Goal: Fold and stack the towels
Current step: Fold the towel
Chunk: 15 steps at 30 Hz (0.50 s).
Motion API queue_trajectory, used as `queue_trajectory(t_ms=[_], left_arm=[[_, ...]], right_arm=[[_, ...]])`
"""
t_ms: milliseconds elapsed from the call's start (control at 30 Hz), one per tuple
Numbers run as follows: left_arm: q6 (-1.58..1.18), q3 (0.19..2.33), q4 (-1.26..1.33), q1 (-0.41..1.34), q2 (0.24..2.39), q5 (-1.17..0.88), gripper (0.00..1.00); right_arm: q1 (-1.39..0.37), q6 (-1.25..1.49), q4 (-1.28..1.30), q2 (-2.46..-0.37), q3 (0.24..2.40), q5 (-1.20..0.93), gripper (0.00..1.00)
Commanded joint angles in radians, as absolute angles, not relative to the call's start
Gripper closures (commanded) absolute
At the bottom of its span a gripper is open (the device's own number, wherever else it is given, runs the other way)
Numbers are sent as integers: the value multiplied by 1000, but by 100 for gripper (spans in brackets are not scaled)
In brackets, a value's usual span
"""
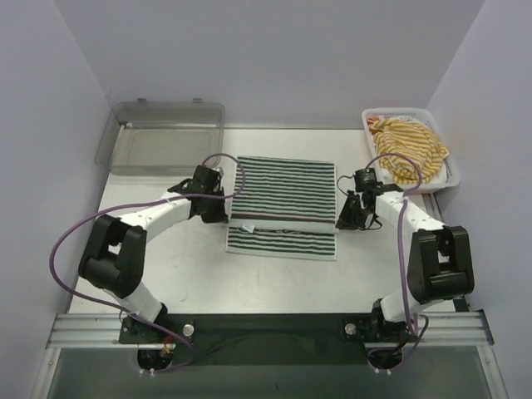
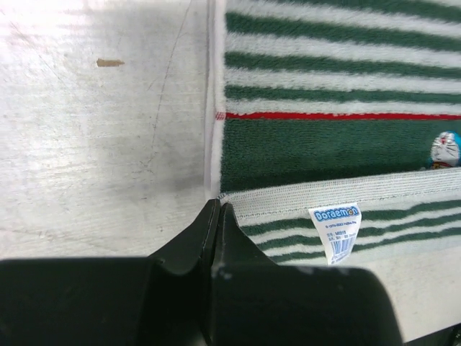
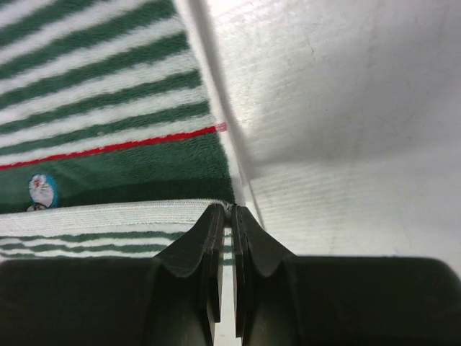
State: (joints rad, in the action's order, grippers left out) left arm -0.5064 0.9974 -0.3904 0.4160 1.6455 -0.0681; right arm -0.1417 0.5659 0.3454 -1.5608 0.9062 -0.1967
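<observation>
The dark-green-and-white striped towel lies flat mid-table, its near end folded over as a flap onto itself. My left gripper is shut on the flap's left corner; in the left wrist view its tips meet the hem of the towel. My right gripper pinches the flap's right corner, and cloth shows between its tips on the towel. A cartoon patch sits by the fold. A yellow-and-white striped towel lies bunched in the basket.
A white mesh basket stands at the back right. At the back left is a clear grey plastic tray. A white care label hangs from the flap. Purple walls enclose the table on three sides.
</observation>
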Motion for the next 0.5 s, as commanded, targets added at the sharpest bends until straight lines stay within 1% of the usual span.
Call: queue_trajectory(t_ms=[0, 233, 467], left_arm=[[-443, 1081, -468, 397, 1543, 0, 100], [-425, 1146, -541, 397, 1445, 32, 100], [-454, 1069, -549, 397, 1353, 35, 100]], right_arm=[[-123, 517, 433, -1450, 966, -83, 100], [-123, 522, 497, -1322, 1017, -78, 100], [-123, 534, 523, -1247, 974, -98, 100]])
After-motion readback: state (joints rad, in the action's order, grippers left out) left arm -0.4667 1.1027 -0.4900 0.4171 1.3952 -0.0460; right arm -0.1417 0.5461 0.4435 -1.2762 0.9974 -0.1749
